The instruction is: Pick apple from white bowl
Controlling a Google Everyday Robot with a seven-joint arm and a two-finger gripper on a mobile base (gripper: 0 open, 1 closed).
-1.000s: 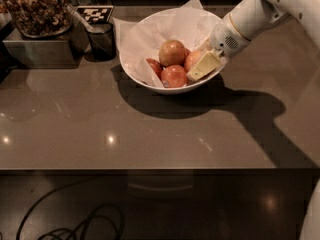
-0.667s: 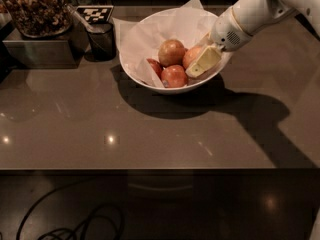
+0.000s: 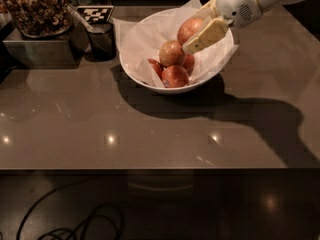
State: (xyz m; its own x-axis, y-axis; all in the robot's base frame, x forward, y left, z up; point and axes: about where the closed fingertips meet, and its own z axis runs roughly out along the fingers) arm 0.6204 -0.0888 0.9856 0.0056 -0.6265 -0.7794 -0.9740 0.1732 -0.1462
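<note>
The white bowl (image 3: 212,71), lined with crumpled white paper, stands on the brown counter at the back middle. My gripper (image 3: 199,28) comes in from the upper right and is shut on the pale pinkish-red apple (image 3: 189,29), holding it lifted above the bowl's right side. One cream finger (image 3: 206,35) lies across the apple's front. A golden-brown apple (image 3: 171,53) and a deeper red apple (image 3: 175,76) rest in the bowl below; a third reddish fruit is partly hidden behind them.
A small dark mesh cup (image 3: 101,40) stands left of the bowl. A metal box (image 3: 35,51) topped by a glass jar of nuts (image 3: 32,9) sits at the far left. The counter's front edge (image 3: 150,170) runs across; cables lie on the floor.
The gripper has closed on the apple and lifted it up out of the bowl, moving slightly back and up. The other apples stayed in the bowl.
</note>
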